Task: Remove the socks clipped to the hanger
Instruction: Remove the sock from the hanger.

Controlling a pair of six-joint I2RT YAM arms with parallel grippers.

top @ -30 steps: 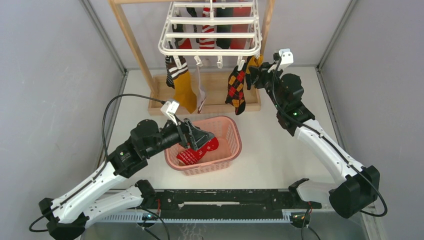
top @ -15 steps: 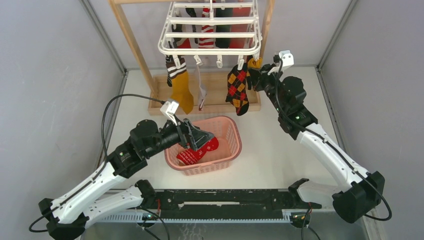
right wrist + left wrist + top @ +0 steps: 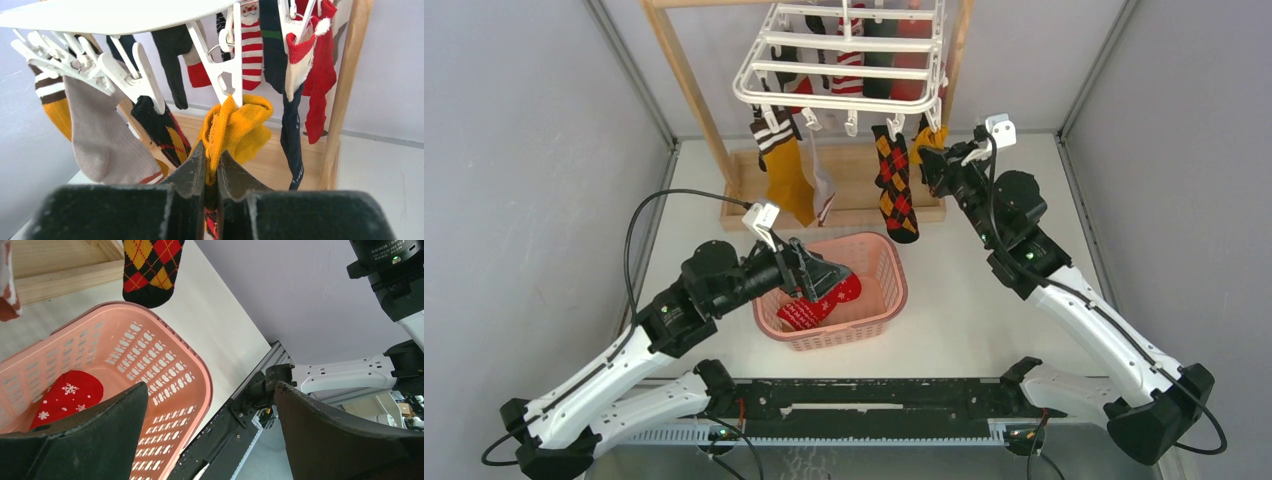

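One view, the right wrist's, shows the right gripper pinching the mustard sock; the left gripper gapes wide.

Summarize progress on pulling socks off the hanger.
Done: one red sock lies in the pink basket, under the open left gripper. In hand: right gripper shut on the mustard sock, still clipped. Left: that one, the argyle sock and many others on the hanger.
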